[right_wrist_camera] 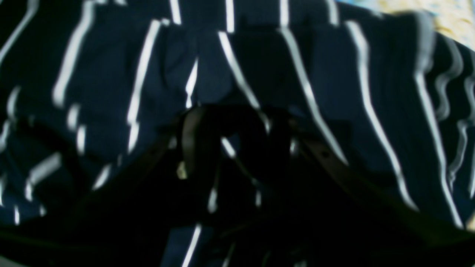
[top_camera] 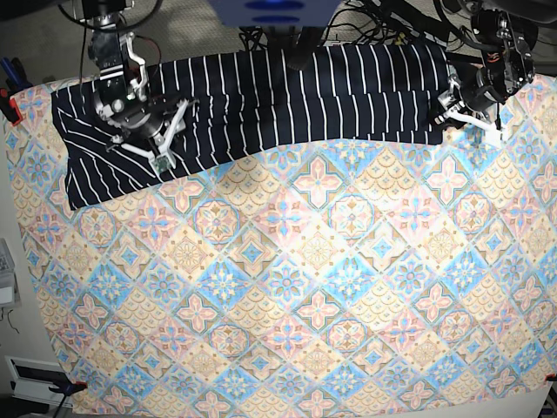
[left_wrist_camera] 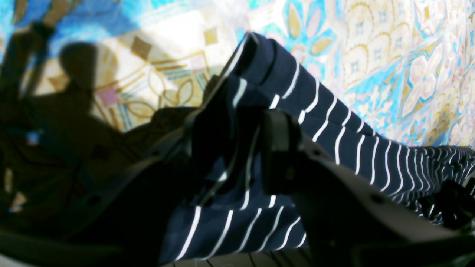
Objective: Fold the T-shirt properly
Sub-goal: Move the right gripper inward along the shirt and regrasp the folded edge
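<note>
The T-shirt, dark navy with thin white stripes, lies stretched along the far edge of the table. My left gripper is at its right end. In the left wrist view the left gripper is part open over a folded edge of the T-shirt, and striped cloth runs between the two fingers. My right gripper rests on the shirt's left part. In the blurred, dark right wrist view the right gripper is part open on the T-shirt, with its fingers apart.
A pastel tile-patterned tablecloth covers the whole table in front of the shirt. Red clamps hold the cloth at the left edge and at the near left corner. Cables and the arm bases crowd the back edge.
</note>
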Available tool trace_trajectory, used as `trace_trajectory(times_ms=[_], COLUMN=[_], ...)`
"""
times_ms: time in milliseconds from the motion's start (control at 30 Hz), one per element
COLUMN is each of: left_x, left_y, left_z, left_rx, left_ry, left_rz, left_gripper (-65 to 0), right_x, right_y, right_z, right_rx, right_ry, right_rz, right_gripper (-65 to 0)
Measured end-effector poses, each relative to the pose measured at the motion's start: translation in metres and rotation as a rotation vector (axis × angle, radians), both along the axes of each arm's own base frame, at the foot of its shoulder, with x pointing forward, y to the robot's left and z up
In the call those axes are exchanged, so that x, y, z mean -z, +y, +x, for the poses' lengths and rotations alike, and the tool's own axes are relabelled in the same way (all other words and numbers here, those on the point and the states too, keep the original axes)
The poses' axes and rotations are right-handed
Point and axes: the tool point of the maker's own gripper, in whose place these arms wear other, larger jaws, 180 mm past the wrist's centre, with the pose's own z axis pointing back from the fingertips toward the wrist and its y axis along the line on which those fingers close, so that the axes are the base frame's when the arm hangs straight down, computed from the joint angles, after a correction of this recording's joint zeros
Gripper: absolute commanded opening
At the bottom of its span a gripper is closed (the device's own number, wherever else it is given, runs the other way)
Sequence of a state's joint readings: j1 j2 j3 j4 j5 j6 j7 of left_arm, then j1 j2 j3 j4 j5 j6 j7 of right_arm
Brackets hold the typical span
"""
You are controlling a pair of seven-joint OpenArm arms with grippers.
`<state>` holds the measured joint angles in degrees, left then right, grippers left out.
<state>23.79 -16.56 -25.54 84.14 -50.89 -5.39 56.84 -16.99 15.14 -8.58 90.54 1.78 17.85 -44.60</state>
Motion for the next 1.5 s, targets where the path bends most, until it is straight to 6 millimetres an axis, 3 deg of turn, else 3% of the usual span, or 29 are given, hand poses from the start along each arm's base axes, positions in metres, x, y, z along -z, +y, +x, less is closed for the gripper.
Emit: trace_trajectory(times_ms=[167, 400, 500, 600, 733, 833, 1067, 1233, 1500], left_x=[-0.002, -0.008, -0.009, -0.01, -0.025, -0.03, -0.026, -0.023, -0.016], left_y=[0.006, 0.008, 0.005, -0.003, 0.018, 0.021, 0.01, -0.022, -0.011], left_z=[0.013, 0.036, 0.035, 0.019, 0.003, -0.001, -0.014, -0.005, -0.017], left_rx=[-0.01, -0.014, -0.008, 0.035, 0.003, 0.045, 0.1, 0.192, 0.201], left_ry=[-0.013, -0.048, -0.043, 0.014, 0.026, 0.059, 0.142, 0.161, 0.217], left_rz=[0.026, 0.034, 0.025, -0.015, 0.003, -0.002, -0.032, -0.095, -0.033], left_gripper=[-40.8, -40.8, -40.8, -40.6, -40.3, -40.3, -40.3, -40.3, -40.2], right_x=[0.007, 0.007, 0.007, 0.007, 0.008, 0.008, 0.008, 0.007, 0.003], right_y=[0.0, -0.005, -0.005, -0.005, -0.005, -0.005, -0.005, -0.004, -0.005], right_z=[0.039, 0.07, 0.071, 0.07, 0.066, 0.065, 0.065, 0.066, 0.062], right_rx=[0.016, 0.033, 0.036, 0.038, 0.048, 0.049, 0.047, 0.045, 0.04], right_ry=[-0.051, -0.078, -0.082, -0.087, -0.106, -0.1, -0.101, -0.103, -0.098], right_rz=[0.067, 0.071, 0.07, 0.072, 0.082, 0.078, 0.078, 0.078, 0.054], right_gripper=[-40.4, -40.4, -40.4, -40.4, -40.4, -40.4, -40.4, -40.4, -40.4])
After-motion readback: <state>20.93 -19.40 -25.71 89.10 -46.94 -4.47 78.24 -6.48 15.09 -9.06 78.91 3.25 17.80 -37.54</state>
